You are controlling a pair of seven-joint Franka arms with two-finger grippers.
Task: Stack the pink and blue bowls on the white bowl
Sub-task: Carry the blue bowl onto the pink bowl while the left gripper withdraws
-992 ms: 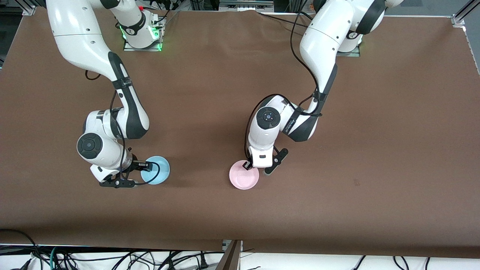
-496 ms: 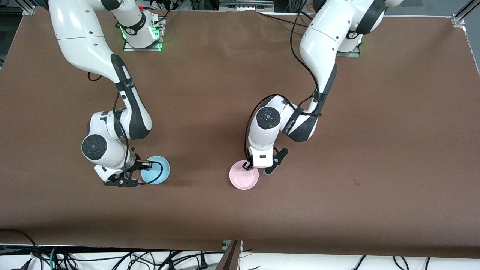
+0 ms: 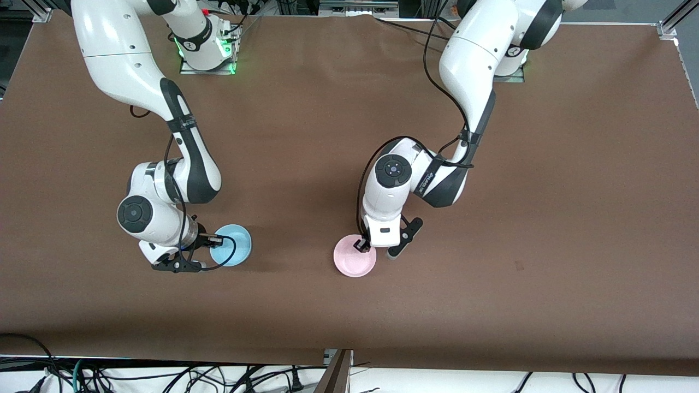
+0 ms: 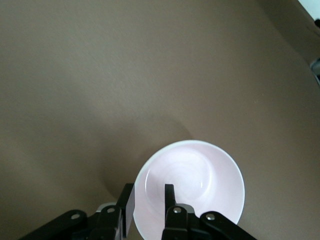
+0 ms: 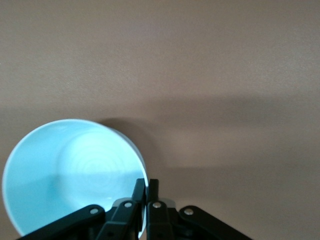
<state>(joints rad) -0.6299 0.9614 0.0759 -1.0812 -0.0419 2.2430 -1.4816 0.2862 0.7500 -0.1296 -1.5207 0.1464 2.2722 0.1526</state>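
- Front view shows my blue bowl (image 3: 232, 252) toward the right arm's end of the counter (image 3: 546, 191), the pink bowl (image 3: 354, 262) near the middle, well apart.
- I see no white bowl anywhere.
- My right claw (image 5: 146, 186) pinches the blue bowl's rim, fingers pressed on the thin wall.
- My left claw (image 4: 148, 196) straddles the pink rim, fingers spread, no longer gripping.
- Risk, I judge: a thin rim grip lets a bowl tilt or slip on lifting.
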